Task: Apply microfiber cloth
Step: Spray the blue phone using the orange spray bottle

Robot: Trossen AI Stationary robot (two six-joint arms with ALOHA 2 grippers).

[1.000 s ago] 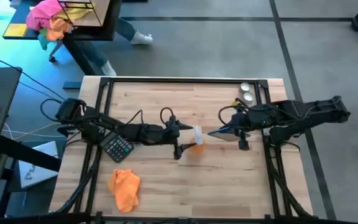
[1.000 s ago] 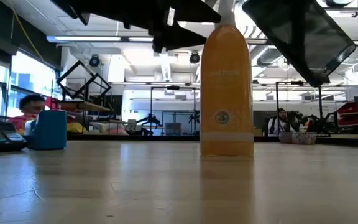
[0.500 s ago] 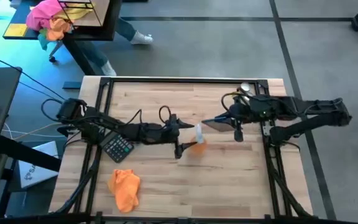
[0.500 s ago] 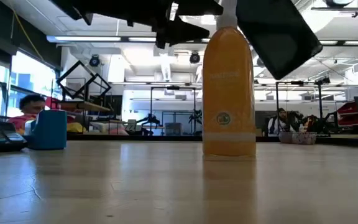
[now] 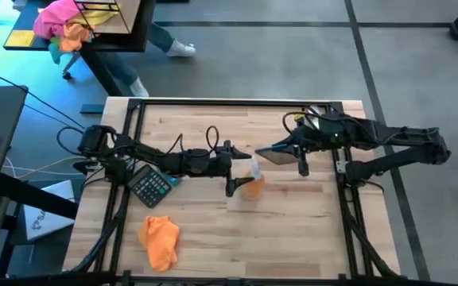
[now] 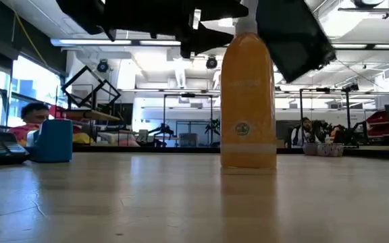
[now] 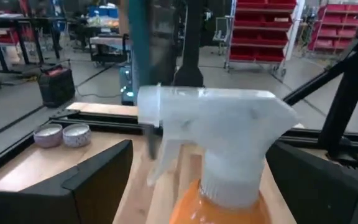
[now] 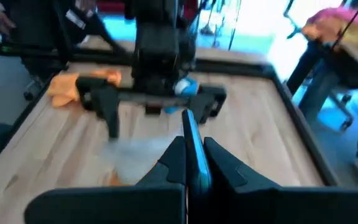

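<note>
My left gripper (image 5: 241, 176) sits at the middle of the counter (image 5: 213, 230), its jaws spread wide on each side of the spray bottle (image 5: 251, 184) and not squeezing it. My right gripper (image 5: 281, 152) hangs just to the right of the bottle, jaws clenched on a thin dark flat thing (image 5: 270, 154), held edge-on.

The cloth (image 5: 158, 241) is not in any jaws. It lies bunched on the near left of the counter, nearer to me than the calculator (image 5: 149, 187). Its long way runs near to far, with the wider lumpy end on the far side.

I think the next job is to fetch it. I should lift my left arm clear of the bottle first so I do not tip it. Then I come straight down and pinch the thick far end.
</note>
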